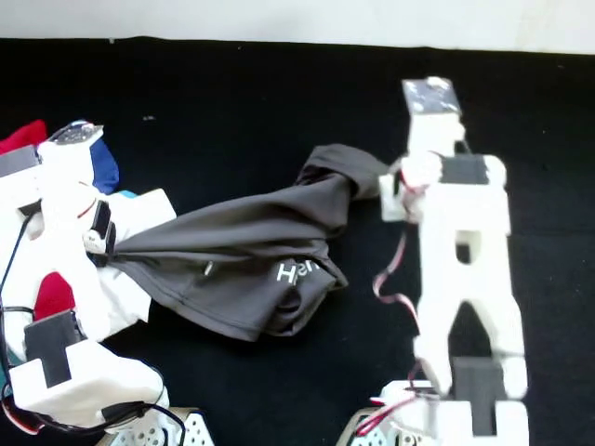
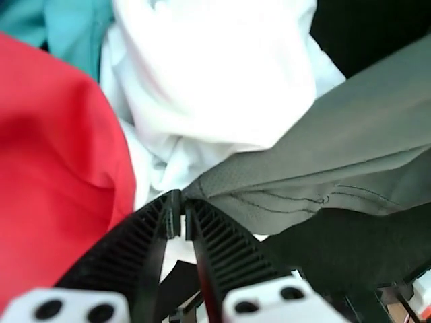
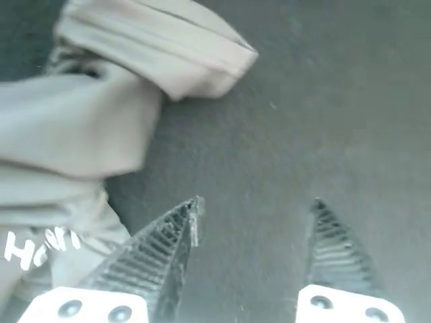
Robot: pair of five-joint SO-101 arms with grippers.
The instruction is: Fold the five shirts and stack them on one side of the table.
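A dark grey shirt (image 1: 242, 251) lies crumpled and stretched across the middle of the black table (image 1: 232, 102). My left gripper (image 1: 100, 243) is shut on its left edge, and the left wrist view shows the fingertips (image 2: 183, 205) pinching the grey cloth (image 2: 350, 134). My right gripper (image 1: 392, 193) hovers beside the shirt's bunched right sleeve (image 1: 339, 172). In the right wrist view it (image 3: 256, 205) stands open over bare table, with the grey folds (image 3: 81, 134) off to one side and nothing between its fingers.
A pile of other shirts sits at the left under the left arm: red (image 2: 54, 168), white (image 2: 215, 74), teal (image 2: 74, 27) and blue (image 1: 104, 167). Bare black table stretches along the back and between the two arm bases.
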